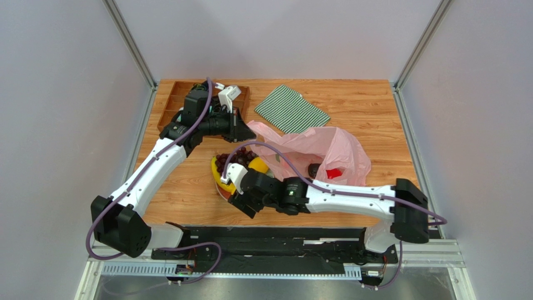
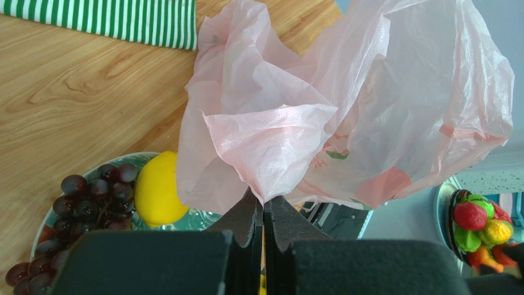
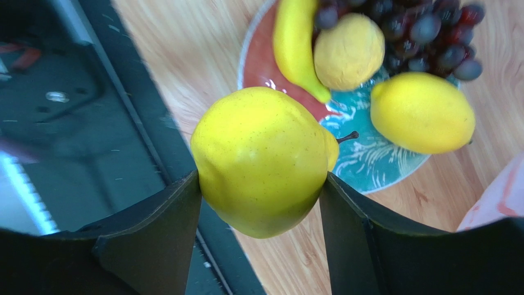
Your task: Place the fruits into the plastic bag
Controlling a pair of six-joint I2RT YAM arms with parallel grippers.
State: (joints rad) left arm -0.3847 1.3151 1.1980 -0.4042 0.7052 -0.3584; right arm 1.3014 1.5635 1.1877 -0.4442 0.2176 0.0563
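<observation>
My left gripper (image 2: pixel 264 206) is shut on a pinched fold of the translucent pink plastic bag (image 2: pixel 344 104) and holds that edge up above the table. In the top view the bag (image 1: pixel 319 153) lies open to the right, with a red fruit (image 1: pixel 333 173) and a dark fruit (image 1: pixel 314 169) inside. My right gripper (image 3: pixel 259 177) is shut on a large yellow fruit (image 3: pixel 261 160) over the plate's near rim. The plate (image 3: pixel 369 160) still carries a banana (image 3: pixel 295 43), a lemon (image 3: pixel 421 110), a round yellow-orange fruit (image 3: pixel 349 52) and dark grapes (image 3: pixel 424 31).
A green-and-white striped cloth (image 1: pixel 292 109) lies behind the bag. At the back left stands a wooden tray (image 1: pixel 178 103), partly hidden by my left arm. The black base rail (image 1: pixel 275 240) runs just below the table's near edge, close to my right gripper (image 1: pixel 234 187).
</observation>
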